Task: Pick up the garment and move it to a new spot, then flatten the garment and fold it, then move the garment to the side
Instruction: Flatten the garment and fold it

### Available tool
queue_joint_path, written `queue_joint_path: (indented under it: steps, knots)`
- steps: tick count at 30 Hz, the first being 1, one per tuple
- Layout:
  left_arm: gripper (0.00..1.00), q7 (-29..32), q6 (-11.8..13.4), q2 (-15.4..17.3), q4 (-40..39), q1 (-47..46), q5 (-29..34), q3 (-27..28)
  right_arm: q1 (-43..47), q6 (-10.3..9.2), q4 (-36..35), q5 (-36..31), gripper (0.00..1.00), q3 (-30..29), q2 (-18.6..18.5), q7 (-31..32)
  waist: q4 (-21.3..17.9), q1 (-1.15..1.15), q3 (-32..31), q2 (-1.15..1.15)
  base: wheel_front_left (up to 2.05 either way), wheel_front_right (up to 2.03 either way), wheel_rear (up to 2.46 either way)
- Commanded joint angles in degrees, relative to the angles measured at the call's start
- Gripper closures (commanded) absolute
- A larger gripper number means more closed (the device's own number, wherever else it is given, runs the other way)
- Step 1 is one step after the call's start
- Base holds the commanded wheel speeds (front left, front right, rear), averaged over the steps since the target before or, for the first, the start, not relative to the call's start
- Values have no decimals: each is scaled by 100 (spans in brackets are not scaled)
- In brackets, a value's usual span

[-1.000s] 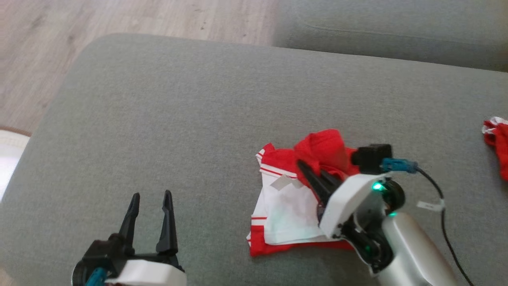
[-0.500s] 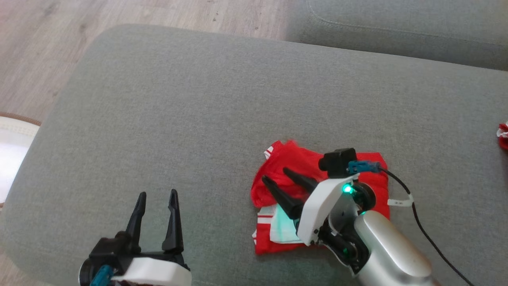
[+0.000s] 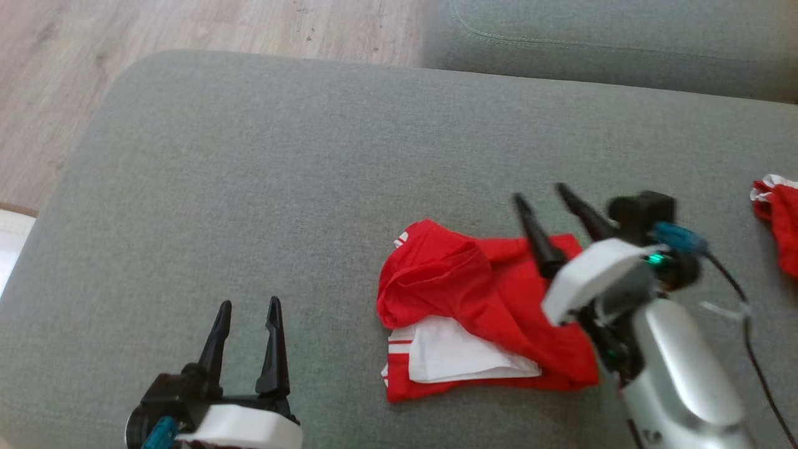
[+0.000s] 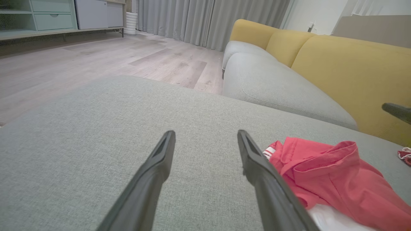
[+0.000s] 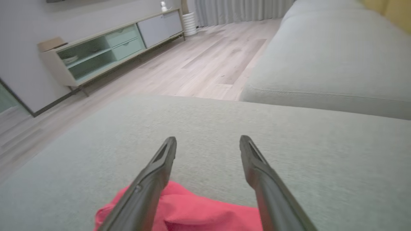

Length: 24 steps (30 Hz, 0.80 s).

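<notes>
The garment [image 3: 474,299] is a red shirt with a white inner panel and red-and-white striped trim. It lies bunched and loosely doubled over on the grey cushion [image 3: 280,156], under and to the left of the right tool [image 3: 538,193]. The red cloth is heaped on top, and the white part shows at the edge nearest the robot.

The right tool stands wide open with nothing between its fingers. In the head view the two dark fingers rise over the garment's far right corner, and their tips lie past the cloth's far edge, over bare cushion. In the right wrist view red cloth shows below the lower part of the fingers, mostly under the left one. Whether a finger touches the cloth cannot be told.

The left tool [image 3: 249,303] is also spread wide and empty. It sits low over bare cushion, well to the left of the garment. In its own wrist view the garment lies just beyond its right finger.

A second red piece of cloth [image 3: 779,218] lies well to the right of the right tool, at the edge of the head view. A dark cable [image 3: 748,337] trails from that tool's wrist.

Beyond both tools' fingertips are a second grey seat [image 3: 623,50] and pale wooden floor [image 3: 187,31]. The wrist views also show a yellow backrest [image 4: 353,70], grey curtains [image 4: 208,19] and a low cabinet [image 5: 96,54].
</notes>
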Motion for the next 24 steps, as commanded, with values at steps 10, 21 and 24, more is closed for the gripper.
queue_joint_path:
  steps: [10, 21, 24]
  knots:
    - [0, -59, -12, 65, -177, -227, 74, 188, 682, 39, -508, -525, 66, -547, 44, 164, -55, 0, -36, 0, 0, 0, 0]
    - [0, -38, -6, 87, -167, -304, 88, 162, 287, 39, 642, -302, 100, 417, -127, 393, 136, 0, 63, 0, 0, 0, 0]
    - [0, -34, -7, 92, -166, -331, 90, 158, 43, 39, 977, -224, 100, 805, -222, 354, 200, 0, 88, 0, 0, 0, 0]
